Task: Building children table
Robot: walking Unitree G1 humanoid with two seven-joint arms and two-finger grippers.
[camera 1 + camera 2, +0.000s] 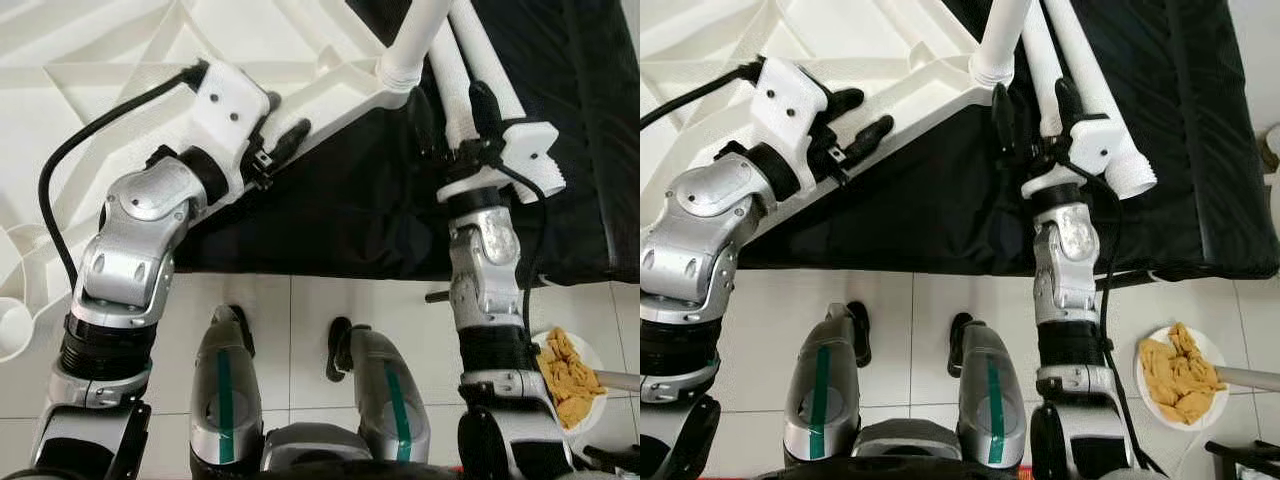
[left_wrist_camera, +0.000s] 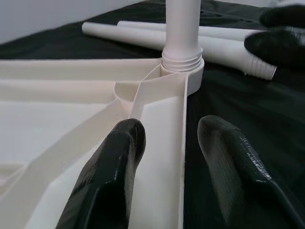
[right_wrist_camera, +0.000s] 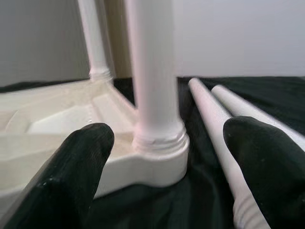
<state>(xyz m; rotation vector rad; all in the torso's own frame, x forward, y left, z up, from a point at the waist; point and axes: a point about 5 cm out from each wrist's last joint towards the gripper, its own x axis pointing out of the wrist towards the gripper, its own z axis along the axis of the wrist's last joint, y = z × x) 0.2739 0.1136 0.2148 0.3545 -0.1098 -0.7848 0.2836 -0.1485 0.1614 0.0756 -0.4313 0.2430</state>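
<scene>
The white plastic table top (image 1: pixel 120 60) lies underside up, partly on a black mat (image 1: pixel 350 220). One white leg (image 1: pixel 420 30) stands screwed into its corner socket (image 2: pixel 183 76). Two loose white legs (image 1: pixel 455 95) (image 1: pixel 1090 60) lie side by side on the mat just right of that corner. My left gripper (image 1: pixel 288 113) is open, its fingers (image 2: pixel 114 167) on either side of the table top's edge rib a little short of the socket. My right gripper (image 1: pixel 452 112) is open wide over the nearer loose leg (image 3: pixel 214 124), beside the standing leg's base (image 3: pixel 159 143).
White tiled floor lies in front of the mat. A white dish (image 1: pixel 570 375) of yellow crumpled pieces sits on the floor at my right, with a metal rod (image 1: pixel 615 378) beside it. My own two legs (image 1: pixel 225 390) stand at the mat's near edge.
</scene>
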